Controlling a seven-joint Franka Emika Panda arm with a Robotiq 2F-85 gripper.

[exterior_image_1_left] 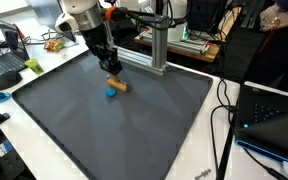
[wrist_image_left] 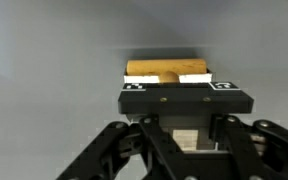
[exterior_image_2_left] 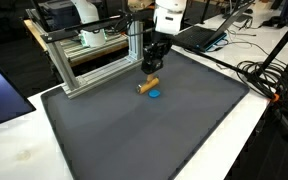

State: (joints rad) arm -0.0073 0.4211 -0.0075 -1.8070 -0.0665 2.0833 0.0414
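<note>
Plainly, going left to right in an exterior view, a laptop (exterior_image_1_left: 4,68) sits off the dark mat (exterior_image_1_left: 74,125) on the table. Next comes a small blue disc (exterior_image_1_left: 110,94), and just beside it a short wooden cylinder (exterior_image_1_left: 117,85) toward the mat's far edge, then a metal frame (exterior_image_1_left: 156,45). The pincer (exterior_image_1_left: 110,72) is clamped on the handle joined to the cylinder, its jaws about half open. The wood looks light, stiff and smooth. It would likely roll, so a hold by the handle suits it.
</note>
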